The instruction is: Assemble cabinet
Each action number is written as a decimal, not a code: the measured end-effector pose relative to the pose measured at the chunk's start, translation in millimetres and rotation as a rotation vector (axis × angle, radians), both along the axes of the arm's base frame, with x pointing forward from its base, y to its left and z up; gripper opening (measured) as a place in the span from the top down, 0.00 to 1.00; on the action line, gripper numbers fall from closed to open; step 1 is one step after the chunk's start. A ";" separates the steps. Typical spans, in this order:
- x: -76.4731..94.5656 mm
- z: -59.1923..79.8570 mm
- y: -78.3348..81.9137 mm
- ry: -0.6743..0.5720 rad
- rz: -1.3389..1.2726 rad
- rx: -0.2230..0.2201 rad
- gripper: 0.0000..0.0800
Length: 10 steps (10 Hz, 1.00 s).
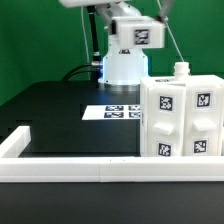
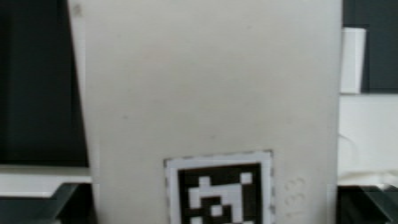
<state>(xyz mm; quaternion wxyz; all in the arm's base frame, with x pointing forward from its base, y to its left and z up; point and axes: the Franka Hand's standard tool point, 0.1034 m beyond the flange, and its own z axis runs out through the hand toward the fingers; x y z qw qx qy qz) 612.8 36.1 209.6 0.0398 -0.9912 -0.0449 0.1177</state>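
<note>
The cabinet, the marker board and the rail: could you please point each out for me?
cabinet [image 1: 182, 120], exterior view, front face between tags
marker board [image 1: 112, 111], exterior view, middle of its top
rail [image 1: 70, 172], exterior view, front run's top

Tagged cabinet [image 1: 180, 118] on black table [image 1: 50, 115]
It stands upright against the white border rail [image 1: 90, 170], with the marker board [image 1: 118, 110] just beside it.

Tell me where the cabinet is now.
In the exterior view the cabinet stands on the black table at that view's right, just beyond the white border rail, with the marker board toward its left.
</note>
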 end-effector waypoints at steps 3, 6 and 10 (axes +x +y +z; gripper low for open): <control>2.2 -1.0 1.9 -0.002 0.004 0.001 0.30; 6.1 -10.7 32.6 -0.043 0.012 -0.015 0.30; 4.1 -17.6 52.6 -0.079 0.016 -0.016 0.30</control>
